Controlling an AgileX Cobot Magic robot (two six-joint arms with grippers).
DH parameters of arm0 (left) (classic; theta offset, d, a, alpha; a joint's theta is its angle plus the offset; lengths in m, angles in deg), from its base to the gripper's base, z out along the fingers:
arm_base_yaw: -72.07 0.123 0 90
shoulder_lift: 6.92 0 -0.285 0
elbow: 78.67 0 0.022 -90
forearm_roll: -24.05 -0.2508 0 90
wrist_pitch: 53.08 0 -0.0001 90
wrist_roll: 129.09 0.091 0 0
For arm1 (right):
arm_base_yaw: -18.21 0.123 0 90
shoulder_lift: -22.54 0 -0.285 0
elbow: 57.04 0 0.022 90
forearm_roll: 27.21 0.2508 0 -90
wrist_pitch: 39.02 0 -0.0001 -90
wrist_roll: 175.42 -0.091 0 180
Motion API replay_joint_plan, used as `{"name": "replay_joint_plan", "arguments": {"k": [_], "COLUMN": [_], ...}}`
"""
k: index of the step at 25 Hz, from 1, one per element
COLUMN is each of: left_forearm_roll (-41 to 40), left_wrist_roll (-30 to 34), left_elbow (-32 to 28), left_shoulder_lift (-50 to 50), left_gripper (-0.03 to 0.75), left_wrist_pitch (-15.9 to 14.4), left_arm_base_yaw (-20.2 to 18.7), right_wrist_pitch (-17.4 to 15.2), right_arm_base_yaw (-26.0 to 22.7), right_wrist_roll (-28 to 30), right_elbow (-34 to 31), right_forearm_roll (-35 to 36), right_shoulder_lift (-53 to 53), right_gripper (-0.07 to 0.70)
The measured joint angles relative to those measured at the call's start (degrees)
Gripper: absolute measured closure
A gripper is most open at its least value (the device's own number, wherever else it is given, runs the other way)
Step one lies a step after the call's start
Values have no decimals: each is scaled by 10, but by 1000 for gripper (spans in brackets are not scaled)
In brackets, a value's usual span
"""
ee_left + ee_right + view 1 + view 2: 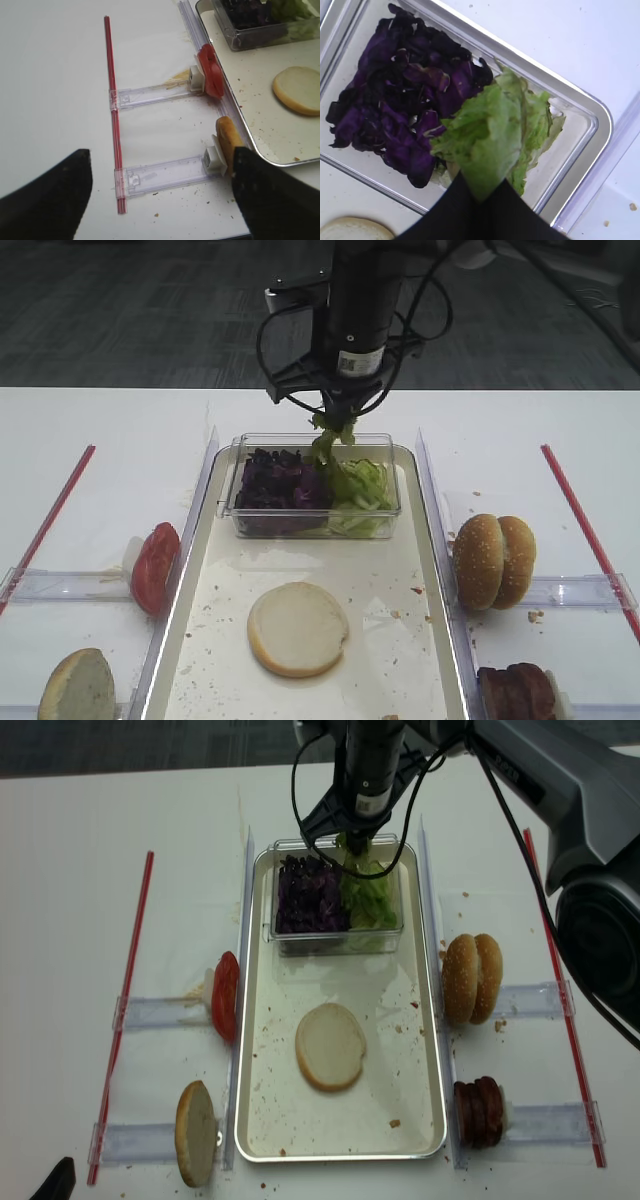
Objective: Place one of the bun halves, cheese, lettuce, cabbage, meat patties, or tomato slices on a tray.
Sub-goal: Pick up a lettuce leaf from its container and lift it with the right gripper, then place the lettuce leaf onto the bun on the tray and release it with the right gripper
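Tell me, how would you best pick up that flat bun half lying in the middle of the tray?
The bun half lies cut face up on the tray, so there is little height to pinch. I would come straight down from above and close the fingers across its rounded edge, on opposite sides, where bare tray leaves room all round.

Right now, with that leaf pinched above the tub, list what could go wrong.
1. The right tool holds only the top edge of the lettuce leaf, so it could slip out on the way over.
2. The leaf hangs over the cabbage and the clear tub; a dangling end might drag purple shreds out.
3. The target, the bun half on the tray, is small, so a floppy leaf may land partly off it.
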Motion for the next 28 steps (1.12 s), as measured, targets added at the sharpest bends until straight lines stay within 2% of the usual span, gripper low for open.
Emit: {"name": "replay_joint_plan", "arguments": {"k": [16, 28], "left_forearm_roll": [0, 0], "left_wrist_roll": [0, 0], "left_elbow": [0, 0], "left_shoulder_lift": [0, 0], "left_gripper": [153, 153], "left_wrist_pitch": [0, 0], "left_arm_base_yaw": [0, 0], "right_wrist_pitch": [-5, -7], "right_arm_base_yaw": [0, 0], "right_wrist_roll": [-14, -25], "right_elbow": [11, 11], "right_forearm_roll": [2, 64], "right_shoulder_lift": [7, 70], "right_gripper": [563, 563]}}
